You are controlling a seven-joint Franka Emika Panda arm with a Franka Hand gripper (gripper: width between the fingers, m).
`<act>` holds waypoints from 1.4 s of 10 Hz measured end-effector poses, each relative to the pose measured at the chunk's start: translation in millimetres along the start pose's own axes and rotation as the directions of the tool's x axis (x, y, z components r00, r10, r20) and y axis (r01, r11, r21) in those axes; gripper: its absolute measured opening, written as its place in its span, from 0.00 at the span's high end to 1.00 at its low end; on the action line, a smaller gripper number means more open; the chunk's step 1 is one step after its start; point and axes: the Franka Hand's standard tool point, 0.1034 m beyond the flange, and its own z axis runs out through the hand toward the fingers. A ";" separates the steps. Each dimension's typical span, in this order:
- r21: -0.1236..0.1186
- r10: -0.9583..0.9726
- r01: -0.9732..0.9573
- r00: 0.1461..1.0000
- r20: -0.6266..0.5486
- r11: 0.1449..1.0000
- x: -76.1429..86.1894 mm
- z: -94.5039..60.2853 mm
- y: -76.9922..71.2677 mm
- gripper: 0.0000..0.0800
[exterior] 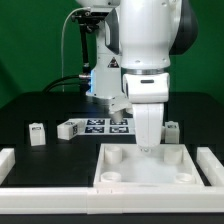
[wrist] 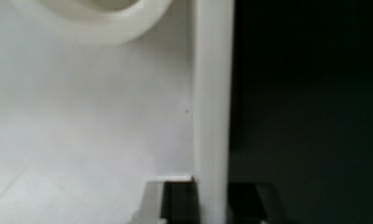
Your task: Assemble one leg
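The white square panel (exterior: 150, 168) with round corner holes lies flat at the front middle. My gripper (exterior: 148, 143) stands straight down on its far edge. In the wrist view my gripper (wrist: 213, 203) has its dark fingers (wrist: 178, 203) on either side of the panel's raised rim (wrist: 213, 100), shut on it. One corner hole (wrist: 103, 12) shows in the wrist view. One leg (exterior: 38, 133), a small white post with a tag, stands at the exterior view's left. Another leg (exterior: 172, 130) stands just right of my gripper in that view.
The marker board (exterior: 100, 126) lies behind the panel, partly hidden by the arm. White rails run along the left (exterior: 14, 165), the front (exterior: 50, 205) and the right (exterior: 210, 165). The table is black (wrist: 316, 100).
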 end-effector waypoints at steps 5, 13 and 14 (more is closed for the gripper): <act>0.014 -0.019 0.019 1.000 0.006 1.000 19.2 0.7 1.1 0.92; 0.017 -0.017 0.017 1.000 0.006 1.000 17.9 1.7 0.2 0.19; 0.017 -0.017 0.017 1.000 0.006 1.000 17.9 1.8 0.2 0.19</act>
